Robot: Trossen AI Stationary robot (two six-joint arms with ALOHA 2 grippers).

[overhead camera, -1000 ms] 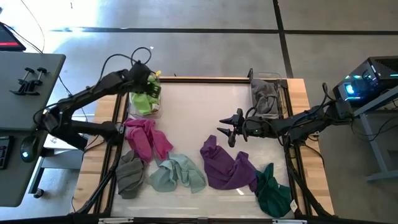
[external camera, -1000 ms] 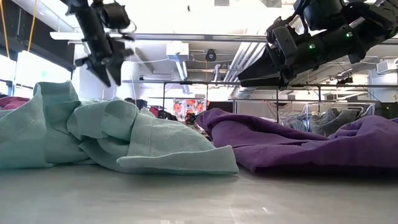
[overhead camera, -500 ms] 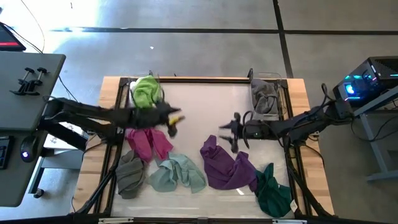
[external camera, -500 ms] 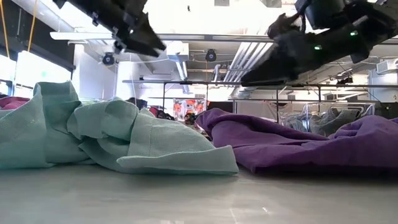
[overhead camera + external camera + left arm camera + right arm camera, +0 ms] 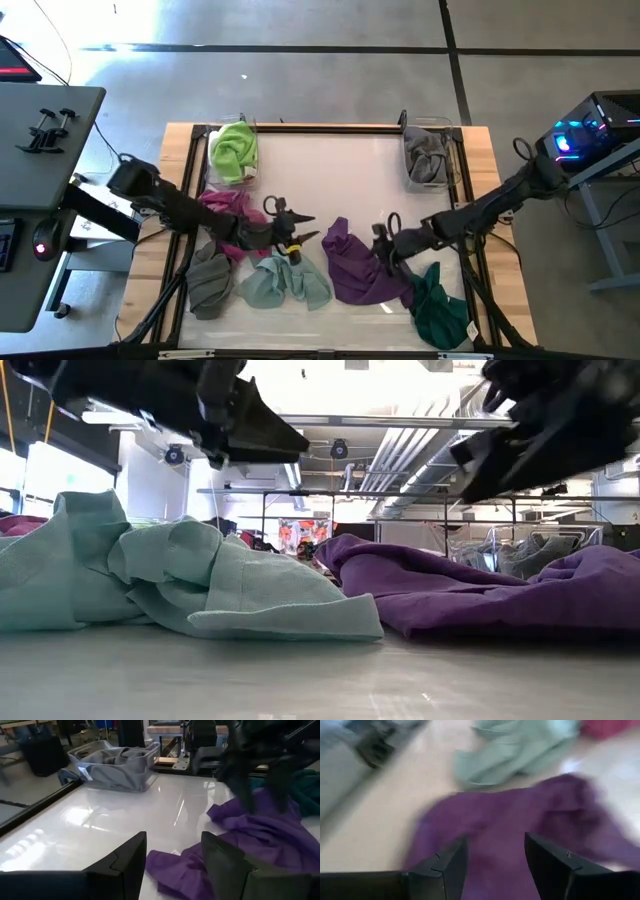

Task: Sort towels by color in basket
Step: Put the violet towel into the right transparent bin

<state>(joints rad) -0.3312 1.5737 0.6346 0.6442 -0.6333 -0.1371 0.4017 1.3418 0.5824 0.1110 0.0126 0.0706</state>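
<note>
Hovering over mint towel (image 5: 283, 281), left gripper (image 5: 296, 232): fingers apart, empty. Right gripper (image 5: 381, 243) above purple towel (image 5: 362, 266), fingers apart, empty. Lime towel (image 5: 234, 150) in left basket (image 5: 250, 181), grey towel (image 5: 427, 155) in right basket (image 5: 407, 150).

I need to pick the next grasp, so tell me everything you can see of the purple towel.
The purple towel is a soft, plain woven cloth, crumpled in loose folds with one corner peaked up. It lies on the white table, right of centre toward the front edge, between the mint towel and the dark green towel, whose edge it meets. The right gripper hovers open over it; the left gripper is open beside its left corner.
</note>
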